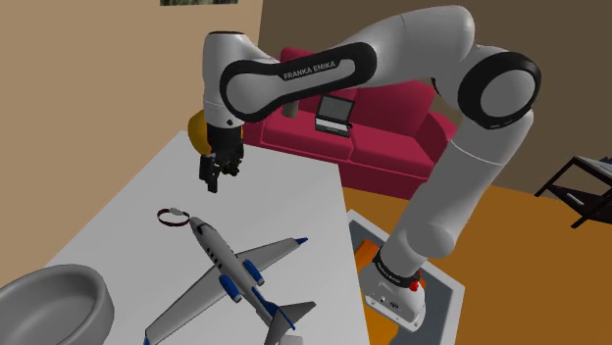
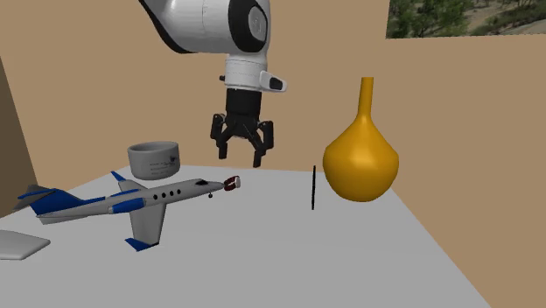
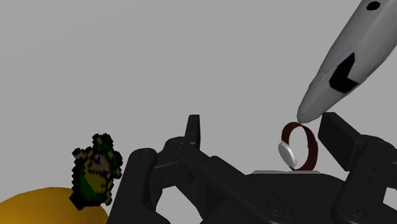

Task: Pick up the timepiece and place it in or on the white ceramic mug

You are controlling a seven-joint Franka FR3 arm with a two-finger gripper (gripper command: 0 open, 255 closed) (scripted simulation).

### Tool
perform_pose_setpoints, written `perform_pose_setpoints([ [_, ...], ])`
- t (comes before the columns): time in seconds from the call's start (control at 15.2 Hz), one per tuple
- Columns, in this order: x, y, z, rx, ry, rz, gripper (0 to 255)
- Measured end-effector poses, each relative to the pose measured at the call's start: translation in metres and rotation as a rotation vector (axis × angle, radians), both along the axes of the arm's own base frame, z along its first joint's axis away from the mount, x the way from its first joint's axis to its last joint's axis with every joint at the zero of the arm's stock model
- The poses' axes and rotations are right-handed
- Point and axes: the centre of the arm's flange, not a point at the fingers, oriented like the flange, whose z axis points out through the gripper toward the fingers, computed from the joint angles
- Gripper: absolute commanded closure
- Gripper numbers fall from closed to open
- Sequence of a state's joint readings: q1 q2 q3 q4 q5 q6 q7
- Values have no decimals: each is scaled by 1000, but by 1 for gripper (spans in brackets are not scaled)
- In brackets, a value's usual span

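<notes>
On the grey table, the red-strapped watch lies just off the toy airplane's nose, the black gripper hangs above that nose with fingers spread and empty, and the pale grey mug stands near the airplane's midbody.

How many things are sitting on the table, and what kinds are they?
Toy plane: 1
Watch: 1
Yellow vase: 1
Grey mug: 1
Flat pale piece: 1
Little flat pixel figure: 1
Total: 6
</notes>
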State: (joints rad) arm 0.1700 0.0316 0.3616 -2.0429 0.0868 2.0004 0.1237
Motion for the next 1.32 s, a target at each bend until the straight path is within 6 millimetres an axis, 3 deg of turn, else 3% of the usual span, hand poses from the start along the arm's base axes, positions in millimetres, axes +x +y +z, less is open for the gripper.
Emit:
perform_pose_setpoints([
  [0.53, 37, 72, -40, 17, -2, 61, 0],
  [0.99, 35, 78, -76, 18, -1, 63, 0],
  [1.32, 34, 79, -79, 18, -2, 63, 0],
])
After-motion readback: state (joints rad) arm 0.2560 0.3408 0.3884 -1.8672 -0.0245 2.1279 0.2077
